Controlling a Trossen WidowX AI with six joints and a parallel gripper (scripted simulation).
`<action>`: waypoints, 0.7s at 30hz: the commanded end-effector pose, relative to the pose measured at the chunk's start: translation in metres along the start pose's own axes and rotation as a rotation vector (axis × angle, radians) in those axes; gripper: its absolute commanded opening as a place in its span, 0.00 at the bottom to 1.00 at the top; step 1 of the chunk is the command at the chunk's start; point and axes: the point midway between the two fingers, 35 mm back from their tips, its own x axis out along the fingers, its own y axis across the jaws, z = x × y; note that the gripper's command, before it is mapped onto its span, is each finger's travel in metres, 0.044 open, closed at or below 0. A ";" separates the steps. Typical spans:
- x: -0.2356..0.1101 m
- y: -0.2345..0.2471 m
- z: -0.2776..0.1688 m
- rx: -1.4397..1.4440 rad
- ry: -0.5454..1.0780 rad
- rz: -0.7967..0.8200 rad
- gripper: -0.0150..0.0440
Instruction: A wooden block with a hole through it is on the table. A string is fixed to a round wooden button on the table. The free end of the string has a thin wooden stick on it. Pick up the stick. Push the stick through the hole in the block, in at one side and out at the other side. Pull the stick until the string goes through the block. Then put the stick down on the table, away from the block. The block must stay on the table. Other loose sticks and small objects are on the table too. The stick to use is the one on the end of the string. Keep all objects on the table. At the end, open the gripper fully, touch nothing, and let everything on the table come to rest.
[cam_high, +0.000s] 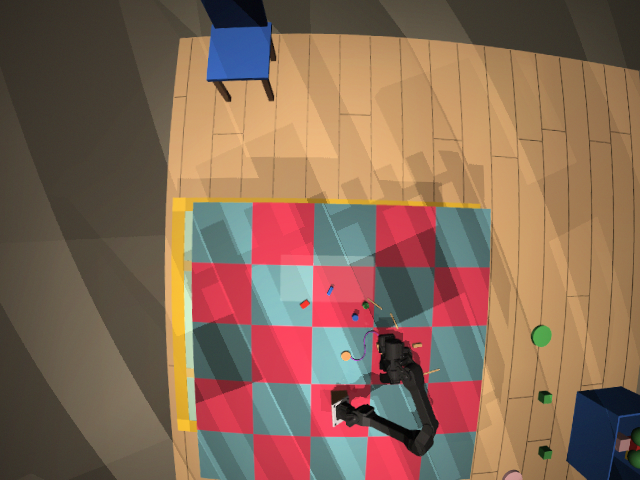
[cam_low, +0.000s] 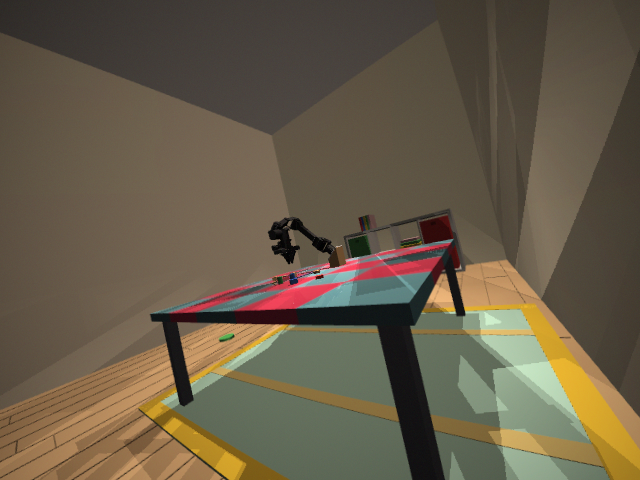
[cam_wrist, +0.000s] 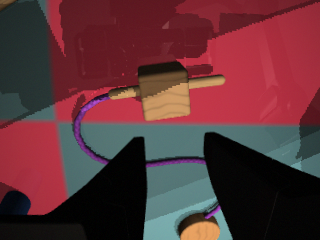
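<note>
In the wrist view the wooden block (cam_wrist: 163, 94) stands on the table with the thin stick (cam_wrist: 206, 82) through its hole, one end out on each side. The purple string (cam_wrist: 83, 136) (cam_high: 366, 338) runs from the stick's left end in a curve to the round wooden button (cam_wrist: 200, 232) (cam_high: 345, 355). My gripper (cam_wrist: 174, 144) (cam_high: 382, 345) (cam_low: 287, 254) is open and empty. It hovers above the table, a little back from the block, over the string. In the overhead view my gripper hides the block.
More loose sticks (cam_high: 393, 320) (cam_high: 431, 370) and a small wooden piece (cam_high: 417, 344) lie around my gripper. A red cube (cam_high: 304, 303), blue pieces (cam_high: 329, 289) (cam_high: 355, 315) and a green piece (cam_high: 365, 305) lie farther off.
</note>
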 end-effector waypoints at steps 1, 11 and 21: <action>-0.002 -0.019 0.005 -0.824 -0.005 0.009 0.46; -0.002 -0.027 0.005 -1.294 -0.008 0.007 0.46; -0.001 -0.032 0.006 -1.657 -0.010 0.004 0.46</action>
